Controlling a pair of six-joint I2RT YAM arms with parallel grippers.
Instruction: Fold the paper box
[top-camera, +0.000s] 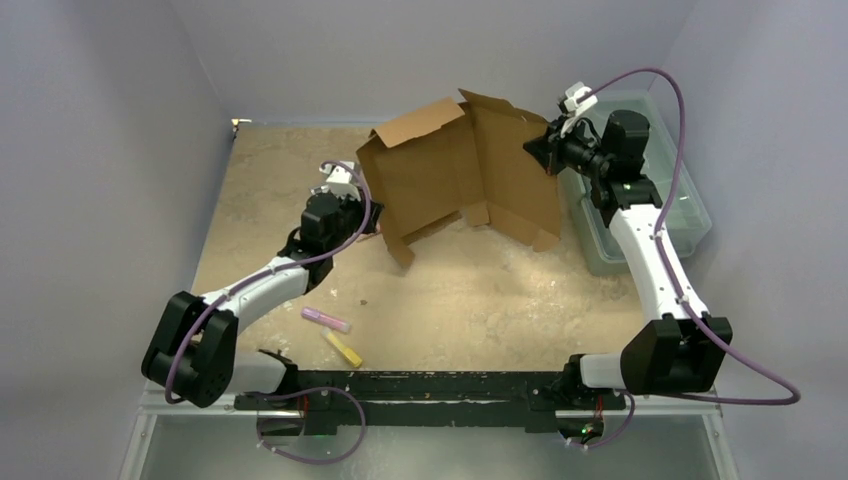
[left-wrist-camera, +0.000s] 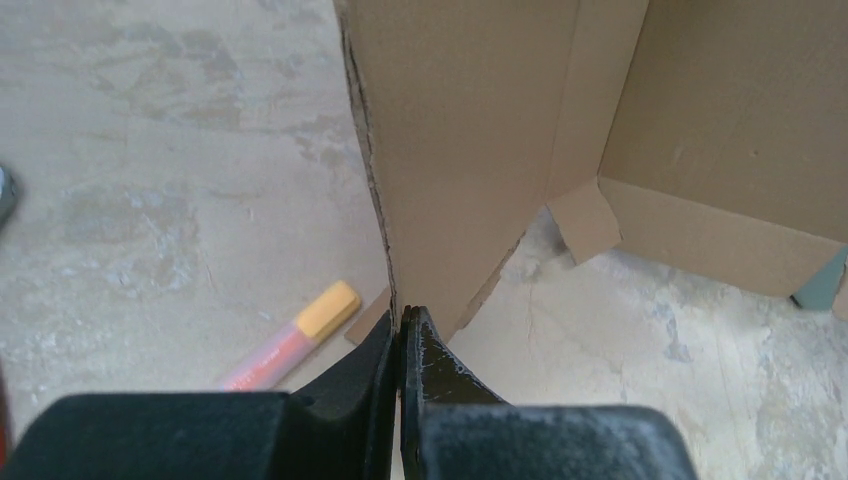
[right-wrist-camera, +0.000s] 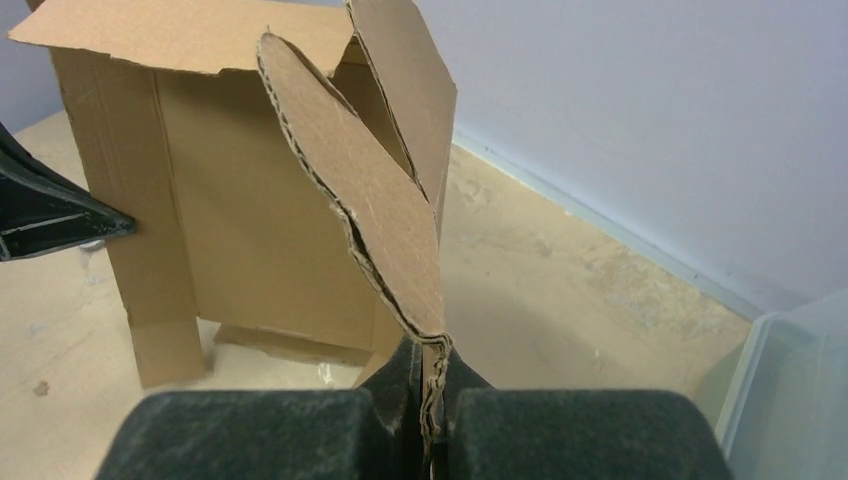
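1. The plain brown paper box (top-camera: 455, 175) stands unfolded between the two grippers, its panels upright in a V and its flaps loose.
2. The left gripper (left-wrist-camera: 402, 335) pinches a panel's side edge.
3. The right gripper (right-wrist-camera: 432, 385) pinches a rounded flap.

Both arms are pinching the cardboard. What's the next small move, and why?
Probably swing the right gripper slightly inward toward the left gripper, tightening the fold. Both are shut on opposite edges of the plain brown die-cut cardboard box, which stands upright with its panels splayed in a wide V about the middle crease.
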